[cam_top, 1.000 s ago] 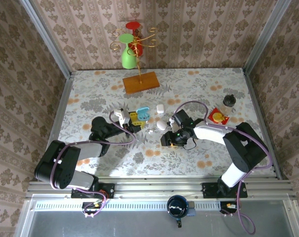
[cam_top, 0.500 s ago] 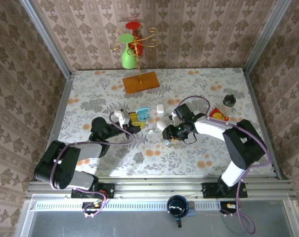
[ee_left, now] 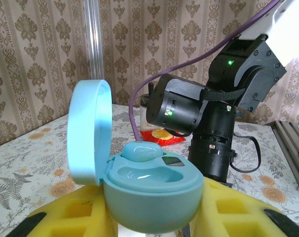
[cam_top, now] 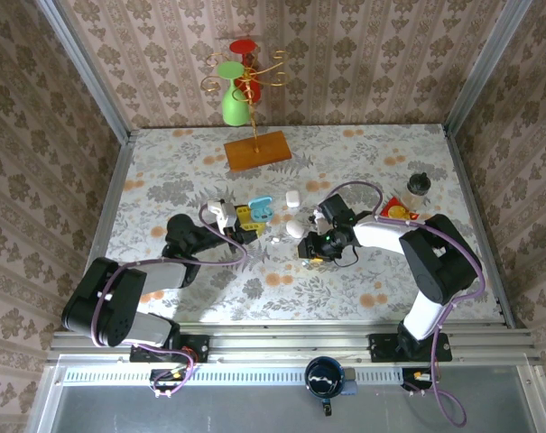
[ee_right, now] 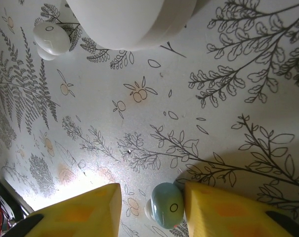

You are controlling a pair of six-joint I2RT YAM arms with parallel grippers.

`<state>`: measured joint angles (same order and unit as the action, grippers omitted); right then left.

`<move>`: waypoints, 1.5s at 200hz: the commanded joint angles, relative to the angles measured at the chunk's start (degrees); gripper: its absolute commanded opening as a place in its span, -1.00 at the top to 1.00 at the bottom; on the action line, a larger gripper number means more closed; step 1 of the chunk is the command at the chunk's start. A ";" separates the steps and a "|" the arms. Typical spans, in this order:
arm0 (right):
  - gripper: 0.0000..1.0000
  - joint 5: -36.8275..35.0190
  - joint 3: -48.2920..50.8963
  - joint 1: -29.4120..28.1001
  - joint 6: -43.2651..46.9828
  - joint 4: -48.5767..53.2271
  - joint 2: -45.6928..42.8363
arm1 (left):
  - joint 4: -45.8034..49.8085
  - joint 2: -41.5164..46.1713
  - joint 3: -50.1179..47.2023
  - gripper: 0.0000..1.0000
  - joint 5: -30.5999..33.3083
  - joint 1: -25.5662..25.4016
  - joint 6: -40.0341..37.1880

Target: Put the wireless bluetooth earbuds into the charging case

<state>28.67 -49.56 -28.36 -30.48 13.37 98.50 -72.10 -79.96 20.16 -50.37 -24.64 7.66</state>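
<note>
My left gripper is shut on the pale blue charging case, its yellow fingers on either side. The lid stands open. One pale blue earbud sits in the far slot and the near slot is empty. From above, that case lies left of centre. My right gripper is low over the table and open around a loose pale blue earbud. The right finger touches the bud, while a gap separates the bud from the left finger.
A white case lies just beyond my right gripper, with a white earbud to its left. A second white case, a red packet and a small black object lie further back. A wooden-based stand stands at the rear.
My right gripper has shifted slightly back toward the white case, and its jaws have narrowed around the blue earbud. The left gripper and its case have not moved.
</note>
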 commanded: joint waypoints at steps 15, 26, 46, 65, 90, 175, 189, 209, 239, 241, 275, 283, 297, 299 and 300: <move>0.32 2.05 1.48 -0.46 -1.20 -0.51 -0.36 | -1.42 0.03 -0.12 0.60 -1.17 0.36 -0.45; 0.35 2.27 1.70 -0.52 -1.29 -1.08 -0.32 | -1.43 0.11 -0.20 0.60 -1.07 0.31 -0.45; 0.40 2.20 1.76 -0.56 -1.43 -1.43 0.00 | -1.39 0.20 -0.23 0.60 -0.98 0.38 -0.50; 0.45 1.43 1.75 -0.56 -1.29 -1.12 0.33 | -1.46 0.07 -0.19 0.60 -0.96 0.30 -0.48; 0.53 0.50 1.49 -0.56 -1.17 -0.55 0.14 | -1.43 0.08 -0.38 0.60 -0.58 0.34 -0.81; 0.59 -9.30 -3.20 -0.66 1.43 6.96 -11.83 | -1.30 -0.12 -4.14 0.60 10.91 -0.73 -11.51; 0.59 -10.04 -5.72 -0.90 2.19 8.77 -13.27 | -1.29 -0.83 -4.70 0.59 12.87 -1.00 -13.73; 0.59 -11.04 -10.82 -2.02 4.52 11.50 -13.73 | -1.38 -1.78 -4.79 0.58 15.25 -1.11 -14.94; 0.59 -12.39 -17.71 -4.07 6.65 13.65 -13.17 | -1.32 -2.26 -4.44 0.58 15.65 -1.12 -16.42; 0.59 -12.47 -18.15 -4.25 6.77 13.71 -13.05 | -1.30 -2.25 -4.43 0.58 15.61 -1.11 -16.49; 0.59 -12.76 -24.63 -8.06 8.00 13.96 -10.51 | -1.31 -3.00 -4.25 0.58 15.40 -1.16 -16.45; 0.59 -12.58 -25.82 -8.62 8.19 13.88 -9.91 | -1.35 -3.01 -4.33 0.58 15.48 -1.11 -16.49; 0.59 -12.49 -27.85 -9.56 8.57 13.90 -8.96 | -1.31 -3.09 -4.43 0.58 15.53 -2.69 -16.62; 0.59 -12.49 -28.09 -9.73 8.59 13.89 -8.83 | -1.30 -3.14 -4.43 0.58 15.54 -2.69 -16.62; 0.59 -12.45 -28.15 -9.80 8.64 13.84 -8.80 | -1.30 -3.16 -4.39 0.58 15.55 -2.69 -16.67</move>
<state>17.08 -74.32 -36.69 -23.83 25.12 87.37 -72.07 -82.46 15.81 -34.94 -25.82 -7.40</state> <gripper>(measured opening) 0.205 0.340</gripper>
